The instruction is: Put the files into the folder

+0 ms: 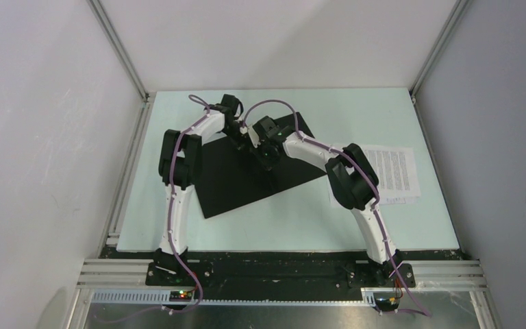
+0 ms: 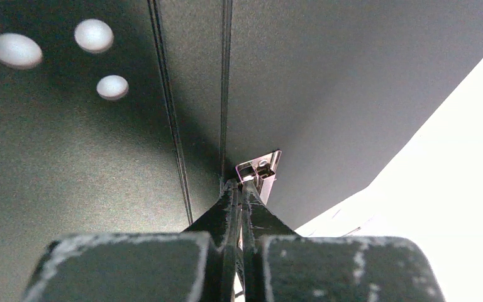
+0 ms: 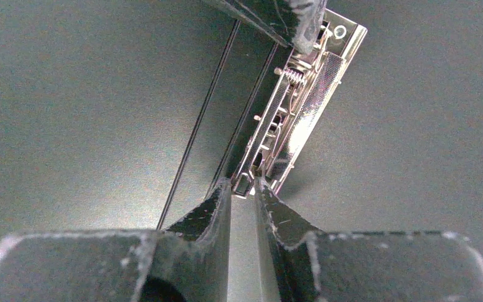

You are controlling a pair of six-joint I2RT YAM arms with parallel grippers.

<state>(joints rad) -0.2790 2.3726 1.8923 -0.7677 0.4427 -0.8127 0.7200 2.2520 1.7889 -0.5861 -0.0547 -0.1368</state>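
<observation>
Grey walls [image 1: 41, 137] and a metal frame close in a pale green table [image 1: 281, 233]. The folder [image 1: 233, 185] lies open and flat near the table's middle, black inside facing up, turned at an angle to the table edges. The files [image 1: 394, 171] lie on the table to its right, almost touching it, with their near-left corner hidden under the right arm. Both arms reach in over the folder's spine, where a shiny metal clip [image 3: 295, 107] is fixed beside the fold lines. The left gripper [image 2: 239, 185] has its fingers pressed almost together, tips right at one end of the clip. The right gripper [image 3: 244, 184] faces it from the other end, its fingers [image 3: 223, 195] a narrow gap apart and not yet closed on the clip's near end, which sits between the tips
</observation>
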